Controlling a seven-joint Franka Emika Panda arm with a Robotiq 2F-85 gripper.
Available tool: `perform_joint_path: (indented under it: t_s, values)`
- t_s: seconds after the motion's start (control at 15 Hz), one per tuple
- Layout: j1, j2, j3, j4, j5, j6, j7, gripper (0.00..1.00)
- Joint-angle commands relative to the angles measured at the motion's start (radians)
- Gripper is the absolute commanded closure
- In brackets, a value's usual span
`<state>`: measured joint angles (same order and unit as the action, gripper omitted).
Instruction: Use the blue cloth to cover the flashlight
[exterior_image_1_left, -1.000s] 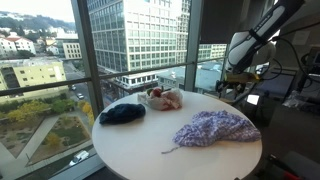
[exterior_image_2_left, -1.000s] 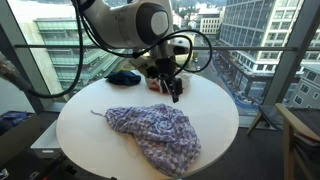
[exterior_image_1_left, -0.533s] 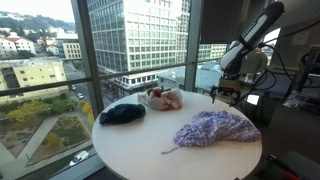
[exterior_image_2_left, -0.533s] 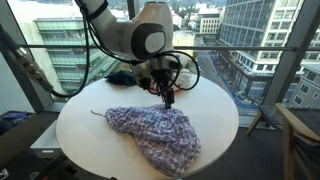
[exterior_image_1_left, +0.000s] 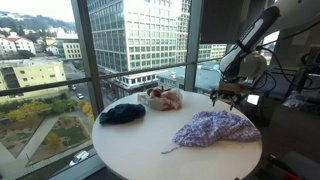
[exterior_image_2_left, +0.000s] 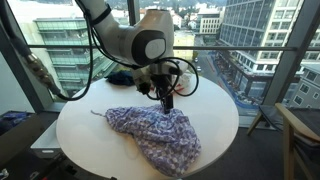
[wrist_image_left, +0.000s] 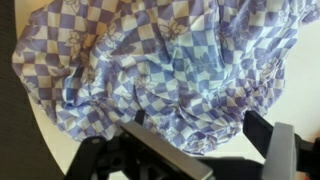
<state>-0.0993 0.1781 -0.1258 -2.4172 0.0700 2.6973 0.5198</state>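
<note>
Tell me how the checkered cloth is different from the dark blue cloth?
The checkered cloth has pale purple-and-white squares; the dark blue cloth is plain navy. The checkered cloth spreads wider, while the dark blue cloth is a smaller bundle. The gripper hangs over the checkered cloth, away from the dark blue cloth. Both lie crumpled on the round white table.

- The arm (exterior_image_2_left: 140, 40) shows in both exterior views, bending over from high up and folding downward at its end.
- The tool (exterior_image_2_left: 166, 100) hangs low at the end of the arm, pointing roughly straight down.
- In the wrist view the tool (wrist_image_left: 215, 155) enters from the bottom edge, its two dark fingers (wrist_image_left: 150, 148) spread well apart, gripping nothing.
</note>
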Motion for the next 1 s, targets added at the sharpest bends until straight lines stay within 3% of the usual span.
perform_joint_path:
  t_s: [0.0, 0.47, 0.73, 0.93]
  values:
    - [0.012, 0.046, 0.019, 0.005, 0.095, 0.029, -0.047, 0.0]
    - [0.042, 0.222, -0.025, 0.088, 0.086, 0.082, -0.016, 0.0]
    - [0.03, 0.281, 0.004, 0.126, 0.147, 0.047, -0.04, 0.0]
    - [0.05, 0.339, -0.016, 0.155, 0.142, 0.051, -0.02, 0.0]
